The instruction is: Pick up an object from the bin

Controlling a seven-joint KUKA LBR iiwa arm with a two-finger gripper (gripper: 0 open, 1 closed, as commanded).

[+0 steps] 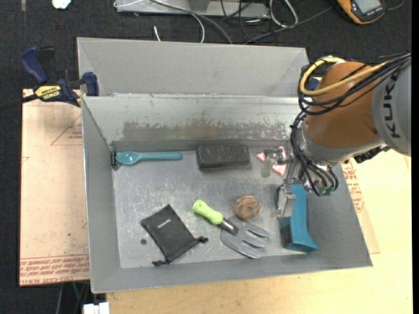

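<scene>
My gripper (284, 203) hangs low at the right side of the bin, right at the upper left end of a teal-blue wedge-shaped thing (299, 226) that lies along the right wall. A brown lumpy ball (247, 206) rests a little to the gripper's left. Below that ball lies a metal fork with a green handle (230, 227), its tines pointing towards the teal thing. A small pink and white thing (270, 157) sits just behind the gripper, near the back wall, partly hidden by the arm.
Against the back wall lie a dark grey block (223, 156) and a teal spoon (145, 156). A black pouch (168, 233) sits at the front left. The orange-covered arm and its cables overhang the bin's right rear corner.
</scene>
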